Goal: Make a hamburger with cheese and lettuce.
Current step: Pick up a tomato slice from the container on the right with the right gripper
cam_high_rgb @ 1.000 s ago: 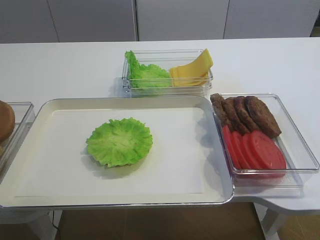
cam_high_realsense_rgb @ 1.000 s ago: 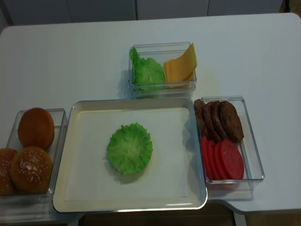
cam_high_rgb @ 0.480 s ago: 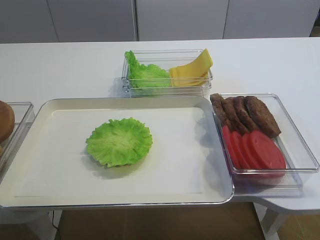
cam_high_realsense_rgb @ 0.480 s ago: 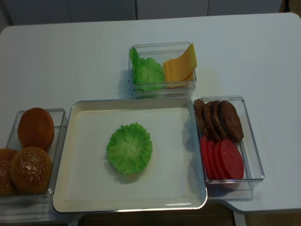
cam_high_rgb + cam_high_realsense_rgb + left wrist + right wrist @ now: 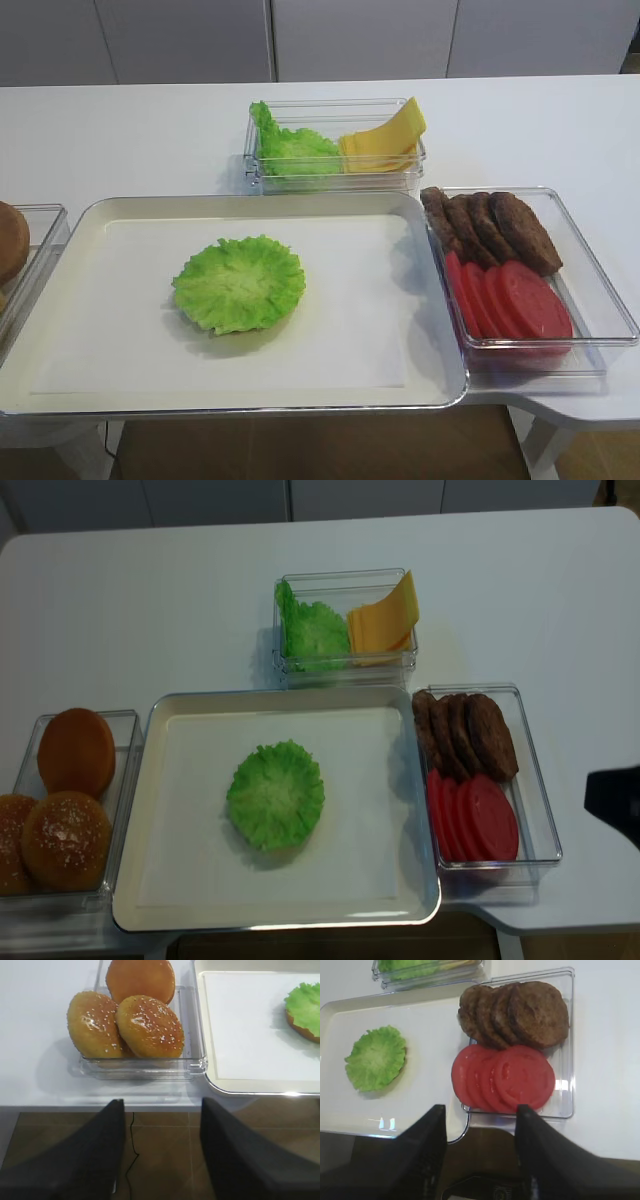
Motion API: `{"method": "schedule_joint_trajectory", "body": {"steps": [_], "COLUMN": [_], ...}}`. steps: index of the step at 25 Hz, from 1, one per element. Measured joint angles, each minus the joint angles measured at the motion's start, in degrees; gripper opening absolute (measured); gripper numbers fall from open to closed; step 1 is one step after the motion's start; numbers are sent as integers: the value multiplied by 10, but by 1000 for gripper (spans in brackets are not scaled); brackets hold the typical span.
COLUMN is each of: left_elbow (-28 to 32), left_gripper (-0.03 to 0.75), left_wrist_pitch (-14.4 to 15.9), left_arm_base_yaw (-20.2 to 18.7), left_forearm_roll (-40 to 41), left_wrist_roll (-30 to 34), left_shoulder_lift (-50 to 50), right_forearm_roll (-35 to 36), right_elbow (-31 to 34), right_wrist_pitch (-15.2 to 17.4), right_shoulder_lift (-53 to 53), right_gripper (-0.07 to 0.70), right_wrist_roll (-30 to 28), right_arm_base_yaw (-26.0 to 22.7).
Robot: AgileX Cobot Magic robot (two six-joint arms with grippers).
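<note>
The hamburger is a low stack in the middle of the white tray. The ruffled light-green lettuce lies on top, and a brown rim shows under it. The yellow cheese slices lean in the far clear box. My right gripper is open and holds nothing. It hangs off the table's front edge, just before the tomato slices. My left gripper is open over the floor, in front of the buns.
A clear box right of the tray holds brown patties and the tomato slices. A bunch of green leaves shares the cheese box. The bun box stands left of the tray. A dark part of the right arm shows at the right edge.
A dark part of the right arm has come into the realsense view at its right edge. The food and boxes have not moved.
</note>
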Motion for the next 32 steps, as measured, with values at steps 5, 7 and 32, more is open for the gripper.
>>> {"method": "schedule_joint_trajectory", "body": {"steps": [5,7,32], "left_elbow": [0,0,0], "left_gripper": [362,362,362], "left_wrist_pitch": [0,0,0], "left_arm_base_yaw": [0,0,0], "left_forearm_roll": [0,0,0], "left_wrist_roll": [0,0,0], "left_shoulder_lift": [0,0,0], "right_forearm_roll": [1,1,-254], "right_elbow": [-35,-49,-149], "right_wrist_pitch": [-22,-31,-77], "right_shoulder_lift": [67,95,405], "right_gripper": [335,335,296], "right_wrist_roll": [0,1,229], "right_arm_base_yaw": [16,34,316]}}
